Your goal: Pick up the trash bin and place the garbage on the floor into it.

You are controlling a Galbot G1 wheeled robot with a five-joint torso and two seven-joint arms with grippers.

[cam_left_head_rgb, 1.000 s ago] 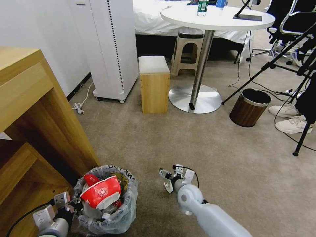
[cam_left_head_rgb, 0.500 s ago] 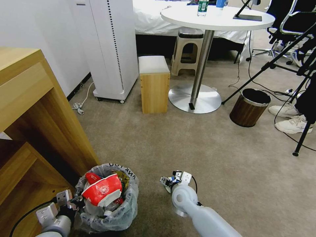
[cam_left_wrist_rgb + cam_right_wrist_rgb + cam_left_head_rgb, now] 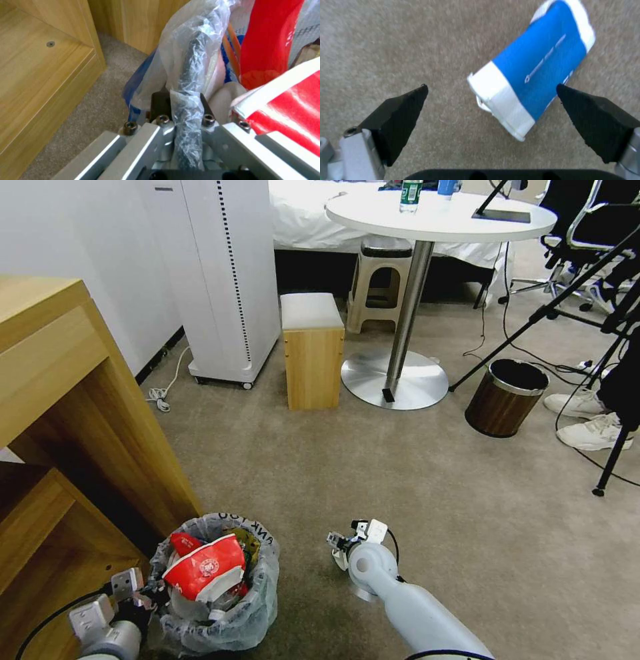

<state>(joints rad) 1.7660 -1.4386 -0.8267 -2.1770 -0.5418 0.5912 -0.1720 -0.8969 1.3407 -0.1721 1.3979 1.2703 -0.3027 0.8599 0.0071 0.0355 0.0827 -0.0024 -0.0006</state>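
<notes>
The right arm has lowered toward the floor over the last second: its right gripper (image 3: 343, 547), which was higher above the carpet before, now hangs lower in the head view at about 6 o'clock, just to the 3 o'clock side of the trash bin (image 3: 213, 587). From the wrist, its dark fingers (image 3: 400, 117) stand wide apart over the floor (image 3: 386, 37), and a blue-white paper cup (image 3: 536, 75) lies on its side between them, not yet touched. I'd judge the lowering was a lining-up over this cup, so the grab looks near.

The left gripper (image 3: 185, 120) has not let go: it stays clamped on the bin's bag-wrapped rim (image 3: 190, 75) at 7 o'clock, beside the wooden desk (image 3: 60, 380). The bin barely shifted and is already heaped, a red-white cup (image 3: 203, 570) on top, so the room left for this cup seems tight.
</notes>
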